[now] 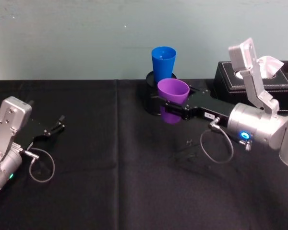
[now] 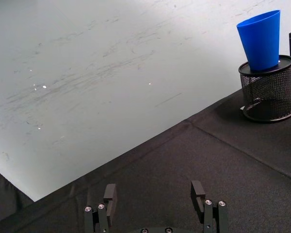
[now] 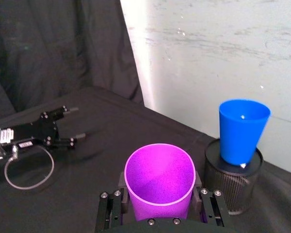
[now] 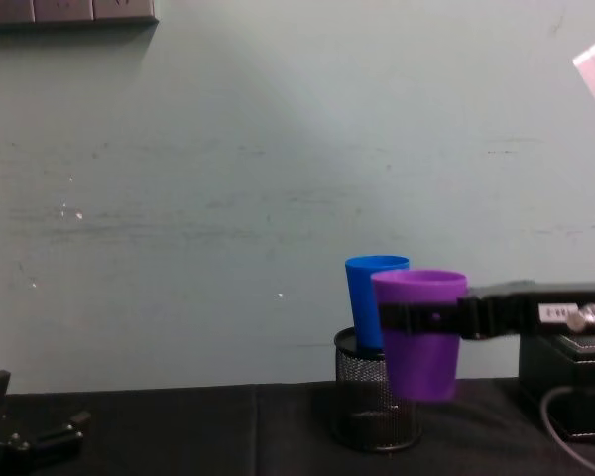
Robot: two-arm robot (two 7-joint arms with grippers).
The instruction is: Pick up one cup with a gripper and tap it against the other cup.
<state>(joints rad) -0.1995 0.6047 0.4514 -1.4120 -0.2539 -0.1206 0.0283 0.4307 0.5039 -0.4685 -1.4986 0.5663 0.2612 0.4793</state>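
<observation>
Head view: right gripper (image 1: 174, 109) is clamped across the purple cup (image 1: 173, 93), holding it upright off the table (image 1: 110, 167), just in front of the blue cup (image 1: 163, 61); we can't tell from here if they touch. Left gripper (image 1: 57, 126) is parked far left, well apart. Left wrist view: left gripper (image 2: 154, 198) has its fingers spread and empty. The blue cup (image 2: 262, 39) is perched on top of the mesh pen holder (image 2: 269, 94), leaning a bit, which is our main risk: a hard tap likely tips it off. Right wrist view: the fingers (image 3: 111, 208) pinch the purple cup (image 3: 159, 179) on the upper half of its wall, and there is a gap to the blue cup (image 3: 242, 128). Smooth tapered plastic, so a side hit may twist or slip it in the clamp. Chest view: the purple cup (image 4: 421, 337) overlaps the blue cup (image 4: 365, 297), and its base hangs below the holder (image 4: 362, 407) rim. Moving in at this height, we'd probably hit the mesh first and shove the whole stack.
</observation>
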